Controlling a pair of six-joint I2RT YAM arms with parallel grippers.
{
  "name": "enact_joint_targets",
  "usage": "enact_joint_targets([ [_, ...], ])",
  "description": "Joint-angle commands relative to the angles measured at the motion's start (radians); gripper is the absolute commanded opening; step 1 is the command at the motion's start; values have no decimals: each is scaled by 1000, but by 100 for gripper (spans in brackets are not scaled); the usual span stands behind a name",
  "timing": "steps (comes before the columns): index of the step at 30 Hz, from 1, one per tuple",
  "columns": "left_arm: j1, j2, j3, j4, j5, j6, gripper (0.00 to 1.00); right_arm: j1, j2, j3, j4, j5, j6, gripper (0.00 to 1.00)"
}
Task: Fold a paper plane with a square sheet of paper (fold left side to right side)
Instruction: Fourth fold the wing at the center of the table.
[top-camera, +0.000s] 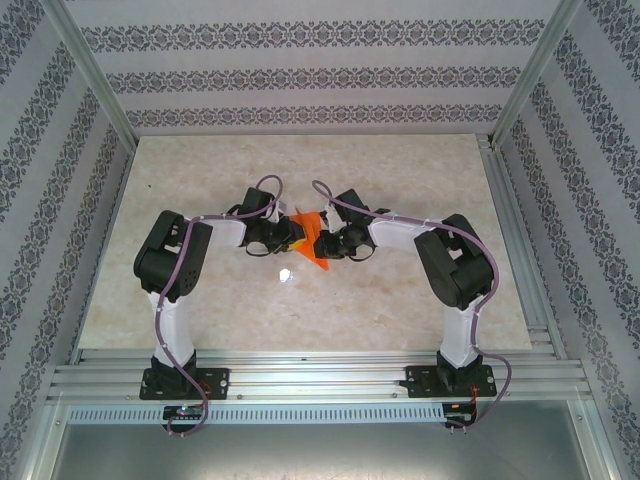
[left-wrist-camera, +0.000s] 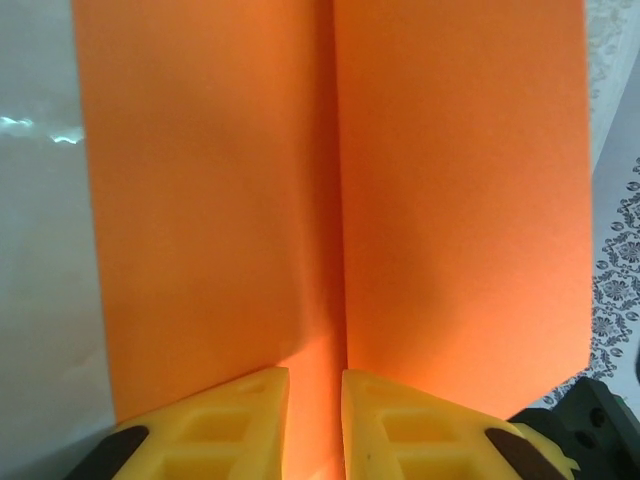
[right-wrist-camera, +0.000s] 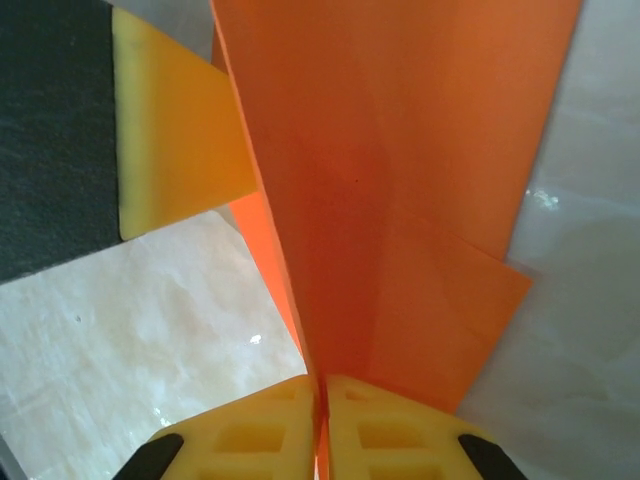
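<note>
The orange paper (top-camera: 312, 240) is held up above the middle of the table between the two grippers, folded into a narrow shape with a centre crease. In the left wrist view the paper (left-wrist-camera: 450, 200) spreads as two flaps on either side of that crease. The crease runs down into a narrow gap between the yellow fingers of my left gripper (left-wrist-camera: 315, 375), which stand slightly apart. My right gripper (right-wrist-camera: 322, 380) is pinched shut on the lower edge of the paper (right-wrist-camera: 400, 150). From above, the left gripper (top-camera: 292, 236) and right gripper (top-camera: 326, 243) face each other, nearly touching.
A pale marble tabletop (top-camera: 200, 180) lies under the arms. A small white speck (top-camera: 285, 275) sits on it just in front of the grippers. Metal rails (top-camera: 320, 375) run along the near edge, and patterned walls close in the other sides. The left gripper's yellow finger (right-wrist-camera: 180, 130) shows beside the paper.
</note>
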Motion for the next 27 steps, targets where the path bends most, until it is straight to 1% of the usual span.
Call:
enact_joint_targets([
  [1,-16,17,28,34,17,-12,20,-10,23,-4,40,-42,14,11],
  [7,-15,-23,35,25,16,-12,13,-11,24,-12,53,-52,30,10],
  [12,-15,-31,41,9,10,-9,13,-14,20,-30,85,-60,57,10],
  [19,-26,11,45,3,-5,-3,13,-18,23,-32,92,-60,62,11],
  [21,-29,22,43,-1,-9,1,13,-22,21,-23,79,-52,53,12],
  [27,-31,23,42,-34,-37,23,13,-28,23,32,2,-3,0,23],
])
